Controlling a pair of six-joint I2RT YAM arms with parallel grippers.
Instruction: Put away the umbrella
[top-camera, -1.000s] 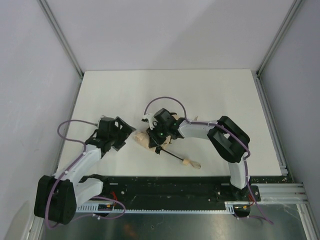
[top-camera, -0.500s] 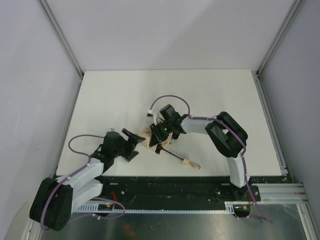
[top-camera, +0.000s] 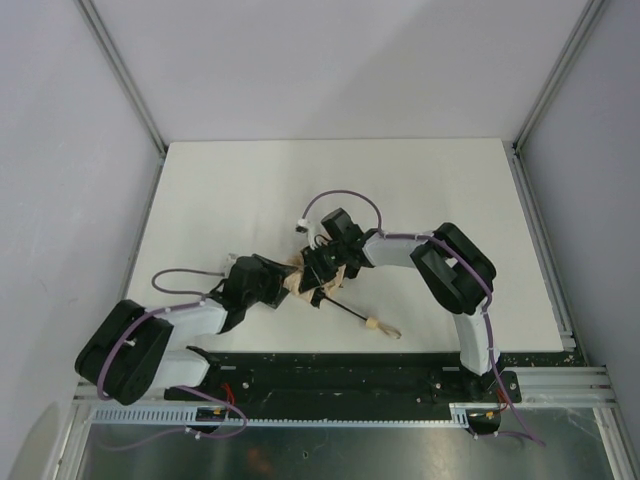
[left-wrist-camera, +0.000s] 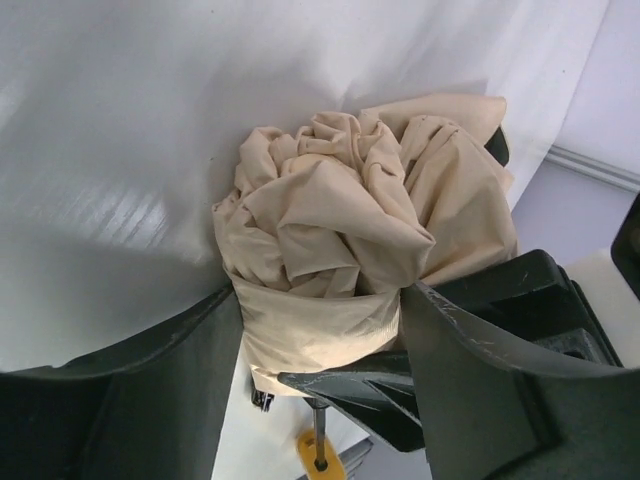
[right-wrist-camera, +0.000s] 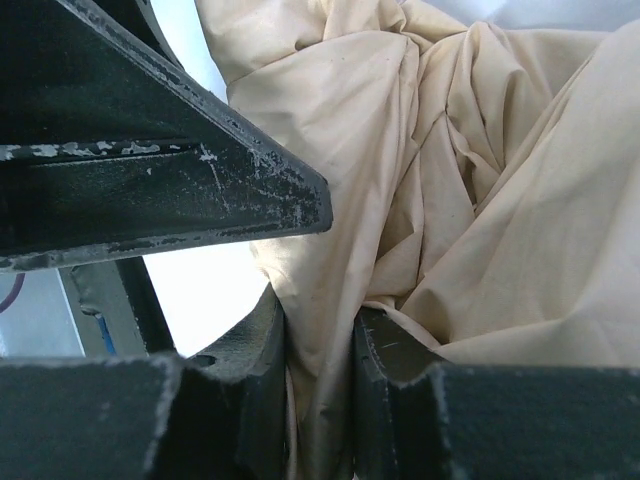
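The umbrella (top-camera: 297, 280) lies mid-table as a crumpled beige bundle. Its thin black shaft (top-camera: 345, 311) runs toward the near right and ends in a small tan handle (top-camera: 373, 324). My left gripper (top-camera: 277, 281) comes in from the left. In the left wrist view its jaws (left-wrist-camera: 320, 295) press both sides of the wrapped fabric (left-wrist-camera: 340, 210). My right gripper (top-camera: 322, 268) sits on the bundle's right side. In the right wrist view it (right-wrist-camera: 318, 340) is shut on a fold of the beige canopy (right-wrist-camera: 480, 200). One left finger (right-wrist-camera: 150, 190) crosses that view.
The white table (top-camera: 400, 190) is bounded by grey walls and aluminium posts (top-camera: 120, 75). A black rail with cable ducts (top-camera: 350, 375) runs along the near edge by the arm bases. Purple cables loop above both wrists.
My left arm has swung in from the left to the bundle, and its wide-open jaws have closed around the fabric. The right gripper has shifted slightly and kept its hold on the fabric.
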